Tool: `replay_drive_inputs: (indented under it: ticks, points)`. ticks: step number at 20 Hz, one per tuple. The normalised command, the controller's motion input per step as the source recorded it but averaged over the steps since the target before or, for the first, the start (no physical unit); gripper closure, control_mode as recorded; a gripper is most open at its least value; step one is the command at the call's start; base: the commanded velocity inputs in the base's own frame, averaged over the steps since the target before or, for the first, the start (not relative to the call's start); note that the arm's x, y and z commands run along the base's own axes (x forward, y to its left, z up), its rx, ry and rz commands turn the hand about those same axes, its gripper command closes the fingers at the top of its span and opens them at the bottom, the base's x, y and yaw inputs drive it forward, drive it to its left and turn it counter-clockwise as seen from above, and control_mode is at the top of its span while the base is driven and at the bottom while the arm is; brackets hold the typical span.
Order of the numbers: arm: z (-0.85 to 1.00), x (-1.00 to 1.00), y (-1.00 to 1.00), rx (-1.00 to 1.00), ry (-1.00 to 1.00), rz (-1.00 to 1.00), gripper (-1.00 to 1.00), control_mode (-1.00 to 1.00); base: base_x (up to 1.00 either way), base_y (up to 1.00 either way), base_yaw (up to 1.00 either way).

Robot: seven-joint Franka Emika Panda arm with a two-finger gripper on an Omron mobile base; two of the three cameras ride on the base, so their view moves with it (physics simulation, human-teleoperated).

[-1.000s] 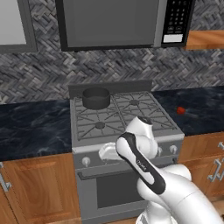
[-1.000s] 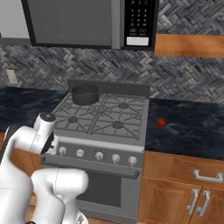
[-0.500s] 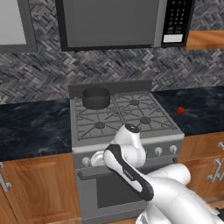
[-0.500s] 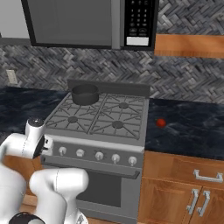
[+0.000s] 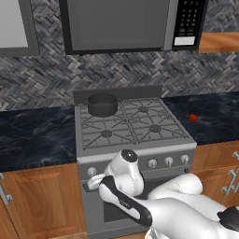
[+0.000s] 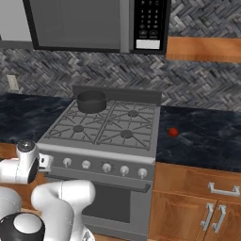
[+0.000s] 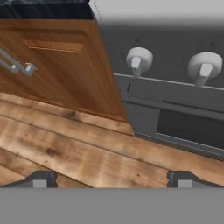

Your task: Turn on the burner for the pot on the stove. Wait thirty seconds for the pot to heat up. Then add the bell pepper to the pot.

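The pot (image 5: 102, 104) sits on the far left burner (image 6: 91, 108) of the stove (image 5: 135, 140), close to the raised back panel. It is dark grey, round and straight-sided, and stands upright on the grate. The other three burners carry nothing. The bell pepper (image 5: 193, 118), a small red lump, lies on the dark marbled bench (image 5: 214, 119) to the right of the stove, well apart from the pot; in the right base view it shows at (image 6: 173, 132).

The arm is folded low in front of the stove, and the gripper (image 5: 95, 181) hangs near the left end of the stove's front panel, just beside the leftmost knob (image 5: 92, 172). In the hand view the two dark fingers (image 7: 40, 179) stand far apart at the bottom edge, released and holding nothing. That view looks down along the stove front: two pale round knobs (image 7: 139, 60) sit on the grey panel, with the oven door (image 7: 183, 118) under them, a wooden cabinet door (image 7: 57, 65) with a metal handle beside it, and the wooden floor (image 7: 78, 148) below.

A grey microwave (image 5: 130, 25) with a keypad hangs above the stove against the herringbone tile wall (image 5: 42, 74).
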Motion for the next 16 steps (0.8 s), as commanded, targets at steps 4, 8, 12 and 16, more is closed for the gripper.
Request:
replay_drive_inputs:
  ticks: [4, 8, 12, 16]
  points:
    - [-0.08, 0.18, -0.36, 0.01, -0.11, -0.01, -1.00, -1.00, 0.00, 0.00, 0.00]
    - [-0.35, 0.16, -0.27, 0.02, -0.22, -0.08, -1.00, -1.00, 0.00, 0.00, 0.00]
    - [-0.37, 0.05, -0.26, 0.00, -0.21, -0.11, -1.00, -1.00, 0.00, 0.00, 0.00]
    - [-0.45, 0.00, -0.53, 0.01, -0.10, -0.16, -1.00, -1.00, 0.00, 0.00, 0.00]
